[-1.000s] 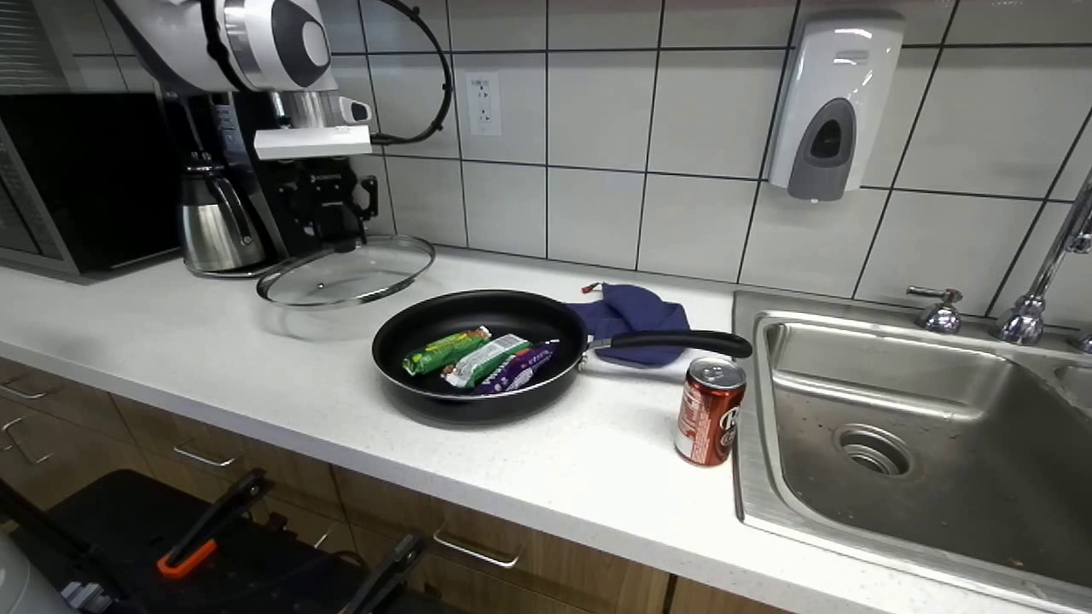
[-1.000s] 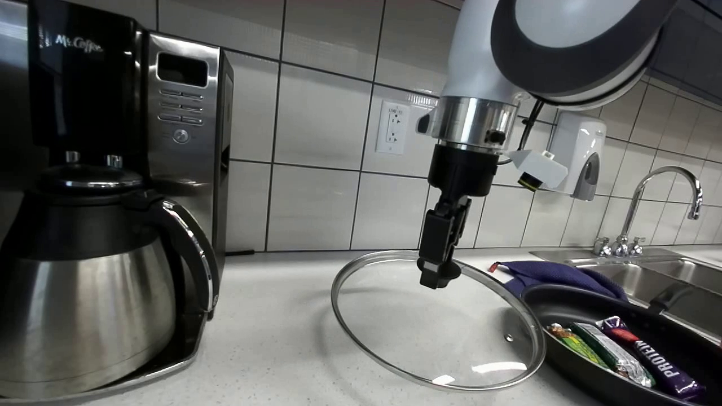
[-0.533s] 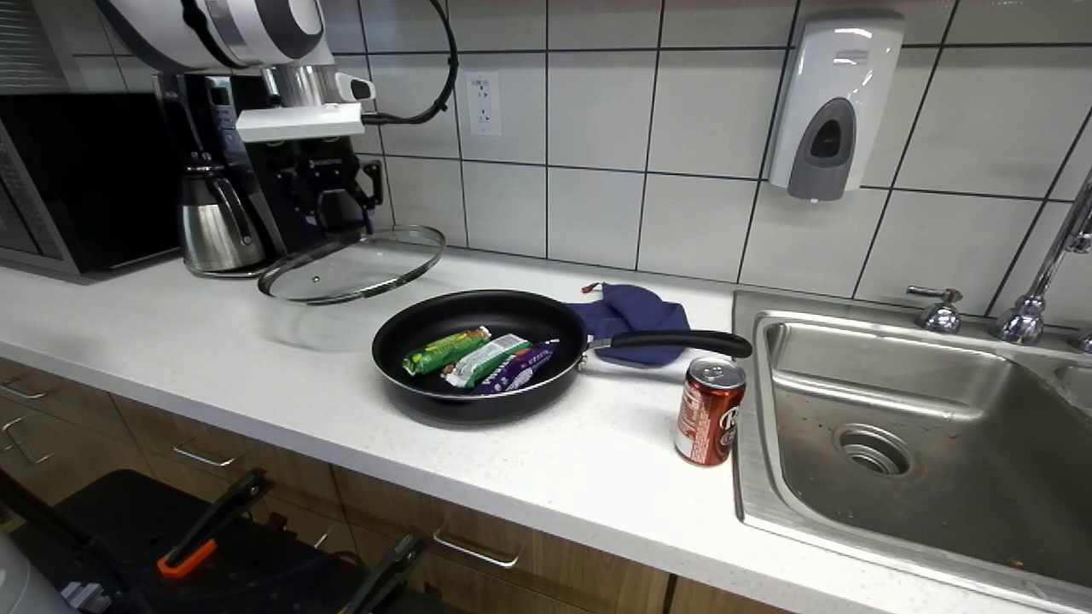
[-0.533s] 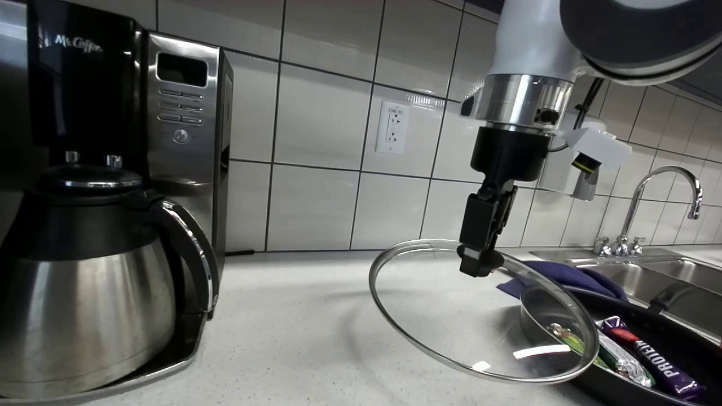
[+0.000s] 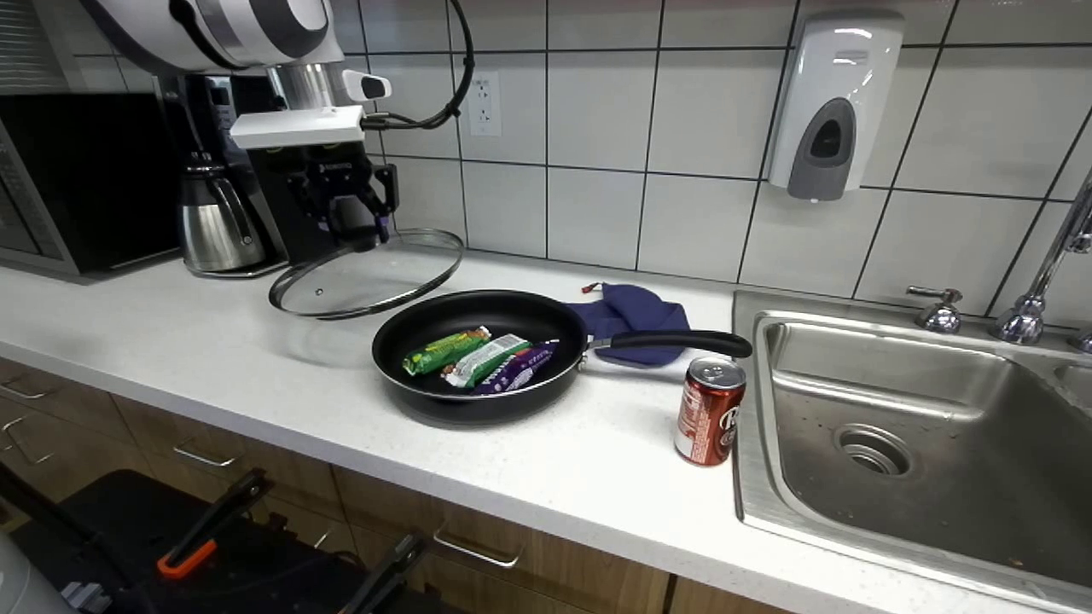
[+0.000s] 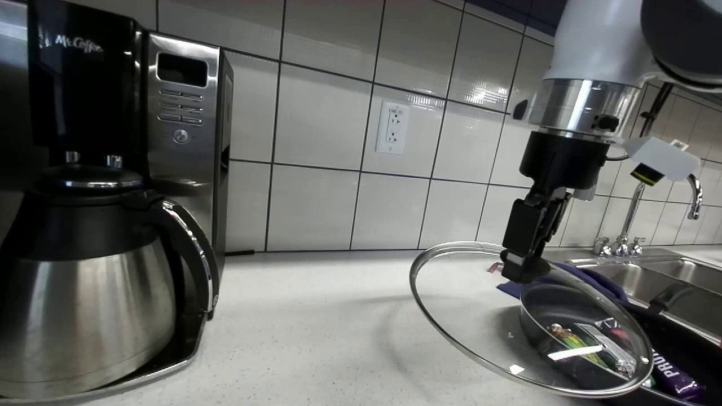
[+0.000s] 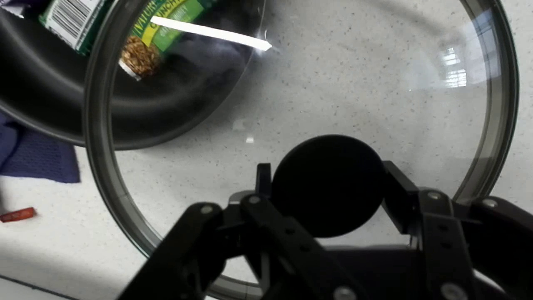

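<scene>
Nearest, a black two-finger gripper (image 7: 328,184) pinches the round black knob (image 7: 329,210) of a glass lid (image 5: 375,275), one finger against each side. That knob is the raised part of a smooth disc, presumably why it takes the grip. The lid hangs tilted above the white counter (image 6: 293,316), as a disc held at one point tends to; in the wrist view it overlaps part of a black frying pan (image 5: 520,311), though whether the two touch is hard to judge. That pan, just beside and lower, holds three wrapped bars side by side, gathered in by its raised wall: a green granola bar (image 5: 445,350), a green-and-white bar (image 5: 488,360) and a purple bar (image 5: 517,368). Its long handle (image 5: 674,341) points toward the steel sink (image 5: 758,477), crossing in front of a crumpled dark blue cloth (image 5: 636,309). Farther along, a red soda can (image 5: 708,418) stands upright next to the sink. Past the lid, a Mr. Coffee machine (image 6: 186,132) has its steel carafe (image 6: 96,316) seated to catch the brew. Beyond, a soap dispenser (image 5: 840,94) hangs on the tiled wall (image 6: 321,113), handy for washing
</scene>
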